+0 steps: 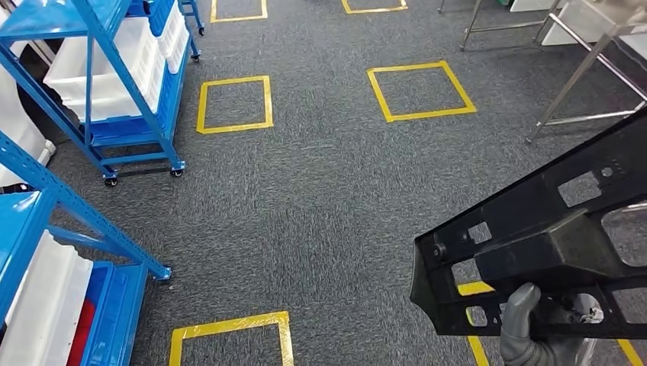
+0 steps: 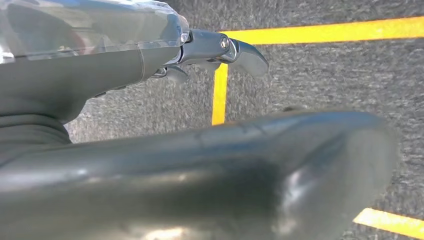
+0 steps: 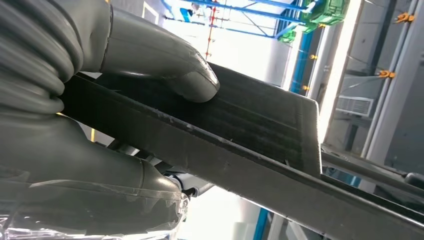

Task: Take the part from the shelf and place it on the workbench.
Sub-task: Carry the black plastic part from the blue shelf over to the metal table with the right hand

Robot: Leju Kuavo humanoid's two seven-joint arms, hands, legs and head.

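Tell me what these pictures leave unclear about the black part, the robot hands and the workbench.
- Black part: its right end is cut off by the head view's edge, so its full shape is unknown.
- Right robot hand: mostly hidden behind the part in the head view; the right wrist view shows its thumb pressed on the part.
- Left robot hand: blurred, its own thumb blocks the left wrist view.
- Metal table legs: top cut off, so whether this is the workbench is uncertain.
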